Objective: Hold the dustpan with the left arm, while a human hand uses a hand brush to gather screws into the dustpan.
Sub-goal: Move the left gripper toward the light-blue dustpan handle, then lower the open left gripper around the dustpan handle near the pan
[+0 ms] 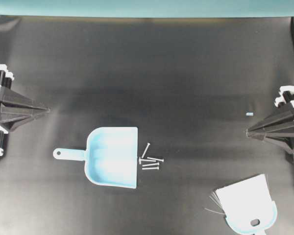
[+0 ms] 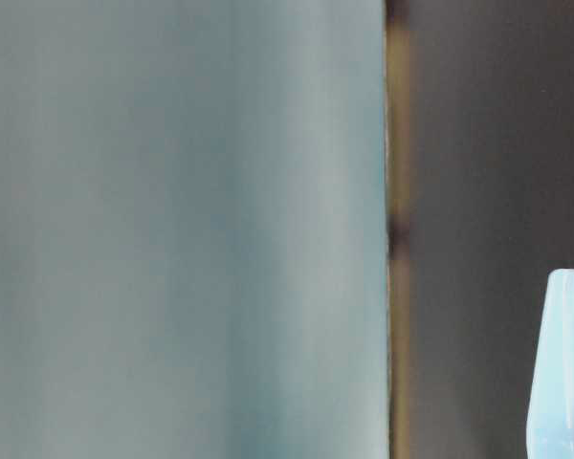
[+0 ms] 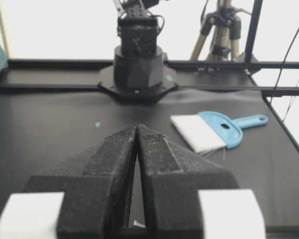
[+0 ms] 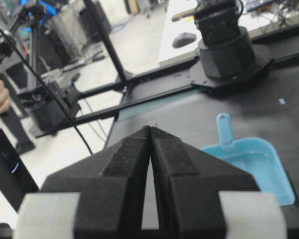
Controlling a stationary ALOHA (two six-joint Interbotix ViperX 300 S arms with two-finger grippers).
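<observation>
Lying flat at lower centre of the overhead view, the dustpan (image 1: 112, 156) points its handle left and its open mouth right, with the screws (image 1: 150, 161) clustered just beside that mouth. The hand brush (image 1: 247, 203) rests at lower right. The left gripper (image 1: 45, 110) sits at the left edge and the right gripper (image 1: 249, 131) at the right edge, both well apart from the pan

The table-level view shows only a blurred corner of the pan at its lower right

The left wrist view shows its jaws pressed together, empty, brush beyond at right

The right wrist view shows the same, pan at lower right

Nothing seems begun: next the left gripper must spread and reach the handle
</observation>
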